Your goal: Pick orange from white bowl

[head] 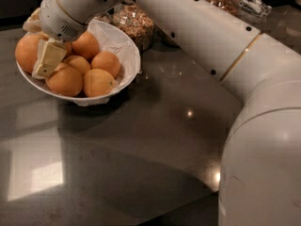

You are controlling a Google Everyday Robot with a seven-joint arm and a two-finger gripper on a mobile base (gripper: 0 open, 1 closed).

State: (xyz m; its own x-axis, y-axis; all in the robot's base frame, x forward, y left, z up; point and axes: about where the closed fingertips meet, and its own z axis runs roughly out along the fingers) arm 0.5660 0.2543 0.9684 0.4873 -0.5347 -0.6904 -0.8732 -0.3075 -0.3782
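The white bowl (127, 55), wide with a crinkled liner, stands at the back left of the dark table and holds several oranges. The orange (26, 53), the largest and deep orange, lies at the bowl's left side. My gripper (47, 59) is down inside the bowl, with its open fingers on either side of this orange and above the smaller oranges (99, 81). The wrist (70, 8) hides the back of the pile. Nothing is lifted out of the bowl.
Two glass jars of grain or nuts (136, 25) stand just behind the bowl to the right. My white arm (211, 46) runs from the bowl across the upper right to the near right corner. The dark glossy tabletop (117, 164) fills the foreground.
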